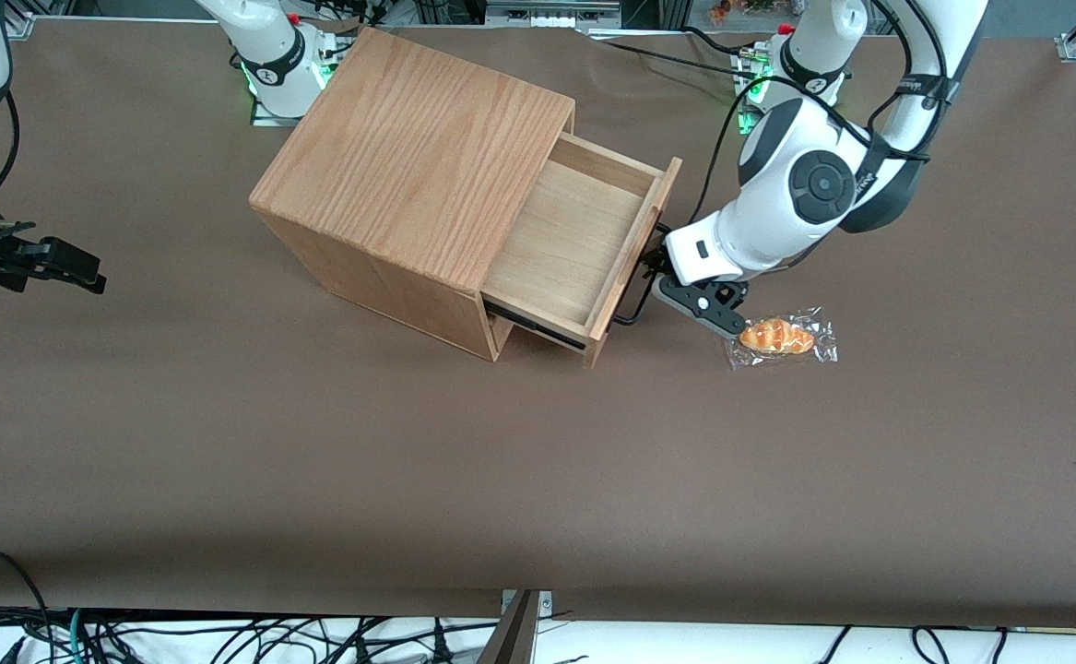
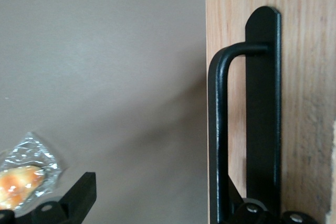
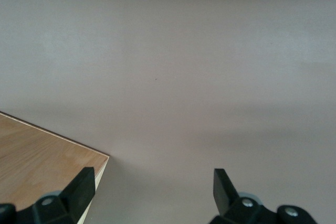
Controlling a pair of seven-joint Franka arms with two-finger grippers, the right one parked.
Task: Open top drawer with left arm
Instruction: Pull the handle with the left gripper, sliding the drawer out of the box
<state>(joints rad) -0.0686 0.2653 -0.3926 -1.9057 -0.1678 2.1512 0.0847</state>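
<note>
The top drawer [image 1: 567, 247] stands pulled well out of the oak box [image 1: 413, 152], its pale wood inside bare. Its thin black bar handle [image 1: 637, 293] [image 2: 218, 129] runs along the drawer front [image 2: 304, 77]. The left arm [image 1: 796, 184] reaches down in front of the drawer. Its gripper [image 1: 682, 293] [image 2: 165, 200] is open at the handle. One finger [image 2: 254, 211] sits tucked between the bar and the drawer front. The other finger [image 2: 79, 190] hangs apart over the brown table.
A croissant in a clear wrapper [image 1: 782, 337] [image 2: 21, 179] lies on the brown table [image 1: 538, 480] just beside the gripper, nearer to the front camera. A black slide rail shows under the open drawer.
</note>
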